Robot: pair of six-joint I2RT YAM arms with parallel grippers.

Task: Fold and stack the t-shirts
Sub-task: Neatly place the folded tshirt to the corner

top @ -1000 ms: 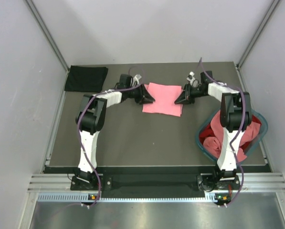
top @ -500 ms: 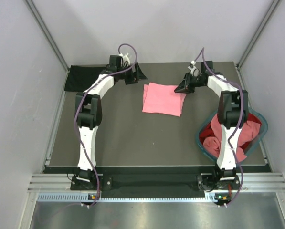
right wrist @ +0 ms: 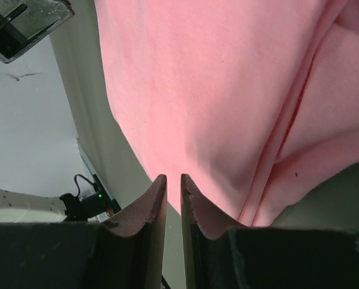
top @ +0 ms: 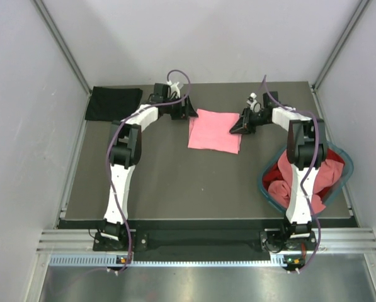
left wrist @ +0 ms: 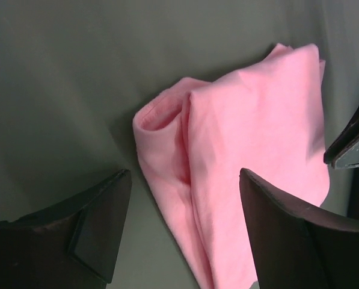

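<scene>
A salmon pink t-shirt [top: 215, 131] lies folded into a rectangle at the back middle of the table. My left gripper [top: 189, 111] is at its back left corner. In the left wrist view the gripper [left wrist: 184, 180] is open and empty, its jaws wide apart over the shirt's folded edge [left wrist: 251, 132]. My right gripper [top: 236, 126] is at the shirt's right edge. In the right wrist view the gripper [right wrist: 172, 179] is shut with nothing between its jaws, just above the pink cloth [right wrist: 215, 90]. A black t-shirt [top: 114, 102] lies folded at the back left corner.
A round teal basket [top: 263, 183] stands at the right edge of the table, with red cloth [top: 279, 173] and pink cloth [top: 329, 173] bunched inside. The right arm's links reach over the basket. Grey walls stand on three sides.
My left gripper swung away to the back left, then came back to the pink shirt's back left corner. My right gripper stayed close to the shirt's right edge.
</scene>
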